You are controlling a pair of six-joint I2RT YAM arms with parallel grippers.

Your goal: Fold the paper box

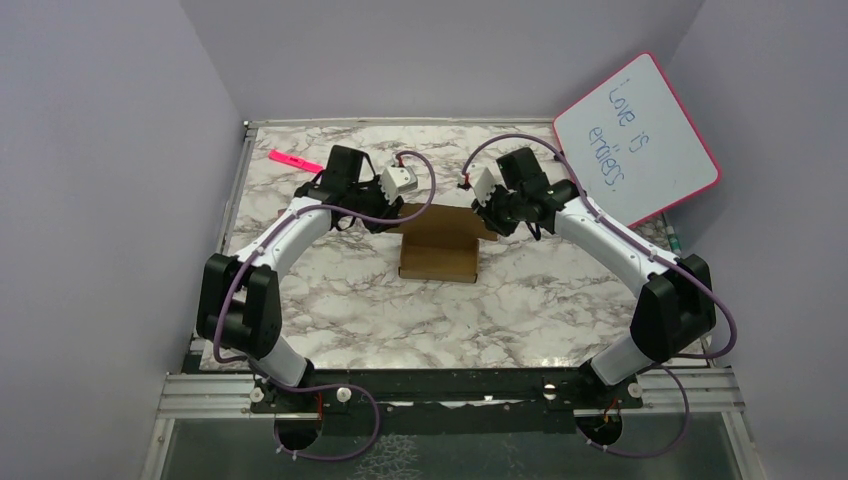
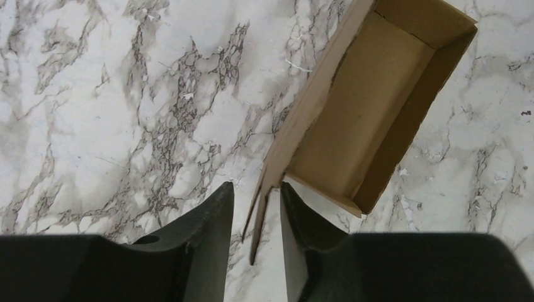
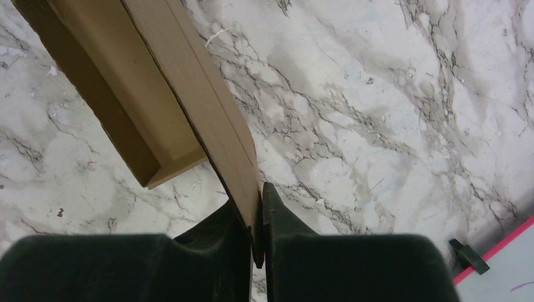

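The paper box [image 1: 440, 255] lies at the middle of the marble-patterned table [image 1: 330, 310], between the two grippers and just near of them. It is plain brown cardboard with no print. It is partly formed: an open rectangular tray with upright walls and a flat floor.

In the left wrist view, the paper box [image 2: 371, 107] shows a smooth, lighter inner floor. Its side walls are in shadow and meet at square corners. A long wall panel runs from the tray toward the camera and ends in a narrow flap that looks two layers thick.

The left gripper [image 2: 257, 189] straddles this flap. Its fingers [image 2: 211, 233] stand partly apart, with a gap visible on each side of the cardboard. It grips nothing.

In the right wrist view, the paper box [image 3: 126, 94] shows the opposite end of the tray, with a low end wall and a tall side panel. The panel's outer face is even tan, and its cut edge is dark.

The right gripper [image 3: 252, 201] is closed on the lower edge of this panel. Its fingers [image 3: 283, 226] press against both faces of the cardboard.

A pink-framed whiteboard [image 1: 640, 140] with handwriting leans at the far right. A pink marker [image 1: 295, 160] lies at the far left of the table.
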